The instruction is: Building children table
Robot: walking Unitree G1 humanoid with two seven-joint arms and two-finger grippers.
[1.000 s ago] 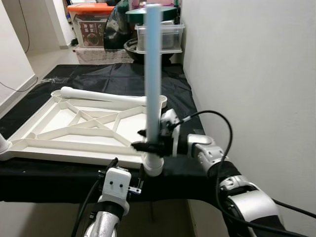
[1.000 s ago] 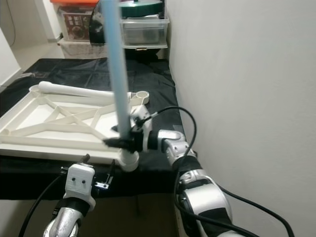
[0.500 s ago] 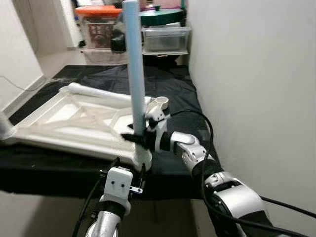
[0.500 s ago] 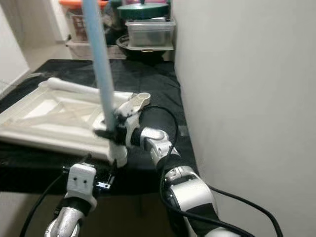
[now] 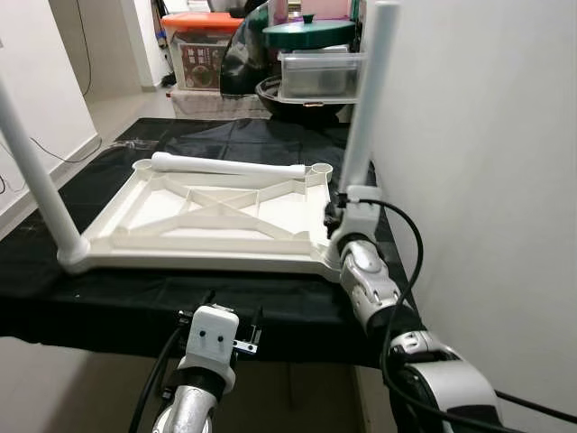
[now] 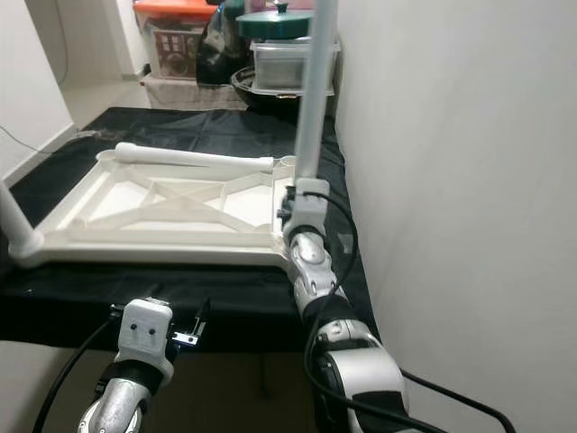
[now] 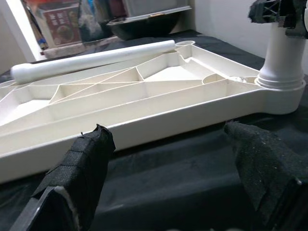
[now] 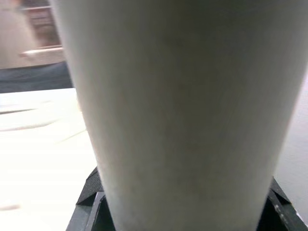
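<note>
A white tabletop [image 5: 216, 212] lies upside down on the black-covered table [image 5: 135, 307]. One pale leg [image 5: 365, 108] stands upright in its near right corner socket, and my right gripper [image 5: 348, 202] is shut on it just above the base; the same leg [image 8: 178, 96] shows close up in the right wrist view. Another leg [image 5: 36, 180] stands in the near left corner. A loose leg [image 5: 225, 165] lies along the far edge beside an empty socket [image 5: 320, 169]. My left gripper [image 7: 168, 159] is open and empty, low before the tabletop's front rim [image 7: 144, 130].
A white wall [image 5: 478, 135] runs close along the table's right side. Beyond the far end stand an orange-lidded box [image 5: 200, 45], a clear container [image 5: 315, 72] under a green lid, and a dark bowl. Open floor [image 5: 99, 113] lies to the far left.
The whole view has swung, so the camera moved. The leg in my right gripper now stands at the near right corner, leaning slightly right. My left gripper stays low and open.
</note>
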